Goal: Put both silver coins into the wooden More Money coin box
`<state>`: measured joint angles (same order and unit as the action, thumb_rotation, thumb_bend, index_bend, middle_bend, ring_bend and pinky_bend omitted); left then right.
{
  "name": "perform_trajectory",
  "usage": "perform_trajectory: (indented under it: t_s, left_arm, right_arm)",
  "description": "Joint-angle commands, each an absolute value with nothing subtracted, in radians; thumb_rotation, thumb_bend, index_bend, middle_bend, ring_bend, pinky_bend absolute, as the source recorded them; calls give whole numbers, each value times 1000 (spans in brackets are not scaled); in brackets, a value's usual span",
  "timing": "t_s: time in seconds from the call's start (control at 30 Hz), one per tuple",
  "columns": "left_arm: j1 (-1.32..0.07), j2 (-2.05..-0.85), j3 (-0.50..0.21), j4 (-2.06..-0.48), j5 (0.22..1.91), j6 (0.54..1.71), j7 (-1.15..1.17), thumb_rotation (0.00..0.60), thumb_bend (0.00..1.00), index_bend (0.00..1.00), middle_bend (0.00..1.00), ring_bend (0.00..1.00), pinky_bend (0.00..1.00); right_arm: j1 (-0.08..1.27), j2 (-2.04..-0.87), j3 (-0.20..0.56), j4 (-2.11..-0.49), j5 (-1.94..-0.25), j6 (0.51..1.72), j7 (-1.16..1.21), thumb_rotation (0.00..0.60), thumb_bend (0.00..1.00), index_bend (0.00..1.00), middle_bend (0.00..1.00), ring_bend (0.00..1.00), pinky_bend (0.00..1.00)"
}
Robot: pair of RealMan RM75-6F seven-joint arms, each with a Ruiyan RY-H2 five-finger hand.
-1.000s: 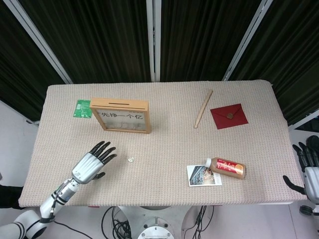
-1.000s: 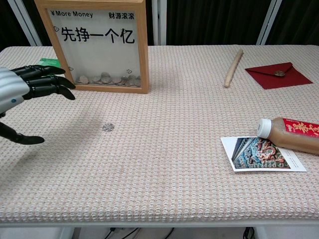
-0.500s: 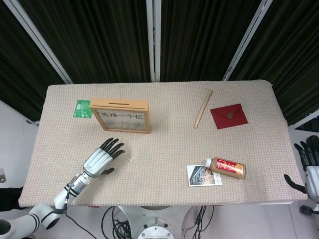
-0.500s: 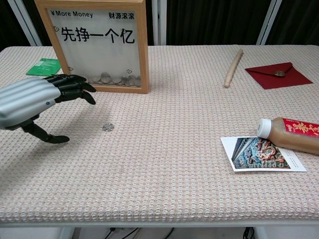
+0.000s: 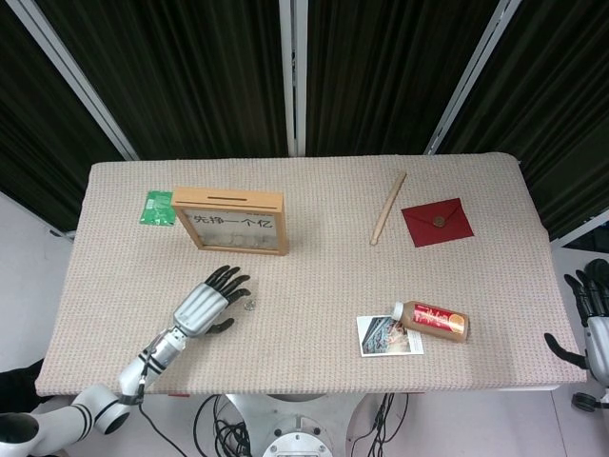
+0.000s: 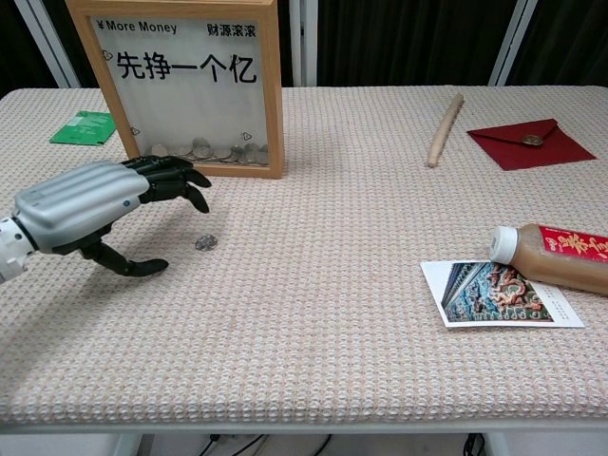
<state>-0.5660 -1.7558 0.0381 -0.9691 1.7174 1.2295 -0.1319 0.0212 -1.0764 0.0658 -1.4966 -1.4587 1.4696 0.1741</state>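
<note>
One silver coin (image 6: 206, 243) lies flat on the tabletop (image 6: 313, 313), left of centre, in front of the wooden More Money coin box (image 6: 195, 81). A second loose coin cannot be made out in either view. Left hand (image 6: 100, 206) hovers just left of the coin, fingers (image 6: 176, 175) spread and reaching toward it, thumb apart below; it holds nothing, and whether the fingertips touch the coin cannot be told. Right hand (image 5: 592, 319) sits off the near right edge of the tabletop, fingers apart, empty.

Near right: a photo card (image 6: 501, 294) lies flat, with a brown bottle (image 6: 556, 256) on its side just behind it, white cap overlapping the card's far edge.

Further back, the coin box stands upright at far left, clear front showing coins piled along its bottom. A green packet (image 6: 86, 126) lies just left of the box. A wooden stick (image 6: 445, 129) lies far right of centre, and a red envelope (image 6: 529, 143) lies right of it.
</note>
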Motion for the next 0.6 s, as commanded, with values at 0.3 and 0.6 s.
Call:
perform_trajectory:
  t_s: [0.3,0.6]
  left_arm:
    - [-568,-1783,52,-929,1699,1217,-160,600,287,328,99,0,82]
    - [-581,-1798,57,-911,1707,1229,-194,600,286,348,102,0,80]
  right_arm:
    - [21,-1080,65,-1488,-1454,1463,181,600,176,0,0,0,0]
    - [23,-1084,64,-1482,-1453,1455,182,600,176,0,0,0,0]
